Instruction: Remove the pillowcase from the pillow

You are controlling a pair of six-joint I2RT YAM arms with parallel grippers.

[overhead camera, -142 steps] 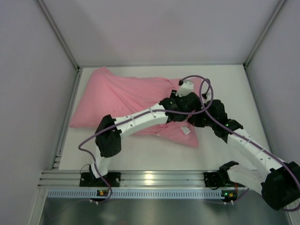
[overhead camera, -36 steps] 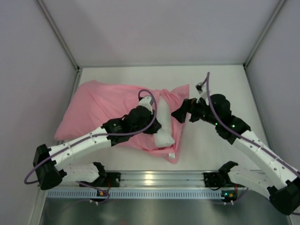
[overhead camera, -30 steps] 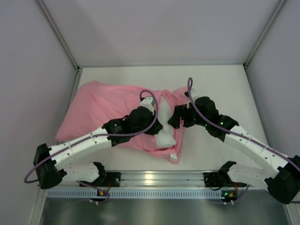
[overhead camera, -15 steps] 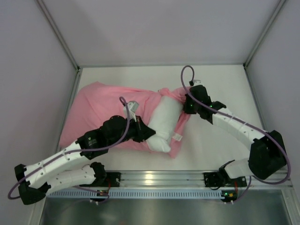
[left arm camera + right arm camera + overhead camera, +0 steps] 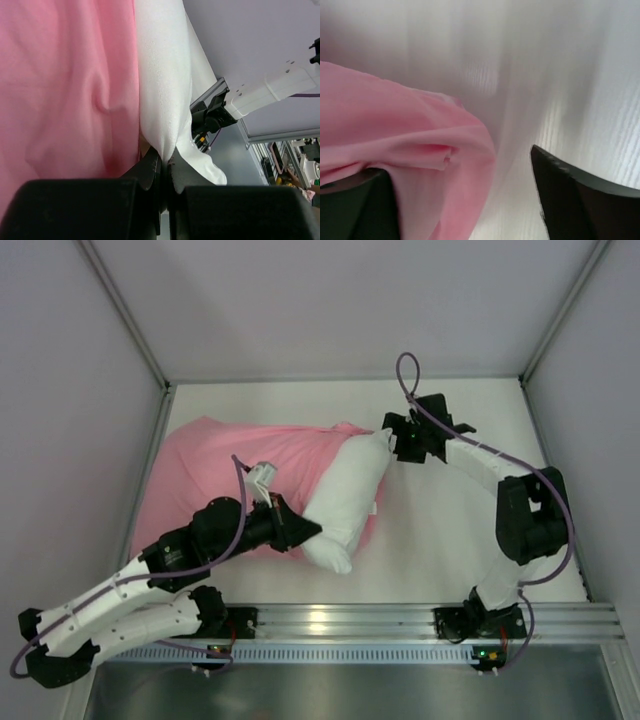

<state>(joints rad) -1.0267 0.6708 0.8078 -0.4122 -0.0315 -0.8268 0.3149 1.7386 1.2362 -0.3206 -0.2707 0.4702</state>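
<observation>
Pillow point(image 5: 345, 502) lies left of centre on the table point(image 5: 450, 530), running diagonally. Its right end is bare and out in the open; the rest is inside the pink pillowcase point(image 5: 230, 465), which spreads off to the left and far side.

Left gripper point(image 5: 162, 165): jaws fully closed, pinching a fold of the pillow's white fabric near its near corner. Wrist view shows the cloth drawn into a taut ridge running up from the pinch, with the pink case just beside it on the left. Judgement: this grip anchors or drags the pillow itself, so the case can slide off it.

Right gripper point(image 5: 455, 165): sits at the far corner of the pillow, by the mouth of the case. Jaws stand wide apart. A pink hem fold lies in the gap, up against one finger, not clamped. Judgement: placed to catch the case's opening edge, but nothing is held at present.

Pillow appearance: plain white, plump, fine woven texture, rounded corners, soft creasing where pinched. Exposed part bulges past the case's edge. Case looks slack and wrinkled around the covered part.

Status judgement: partly out, a good portion left inside.
</observation>
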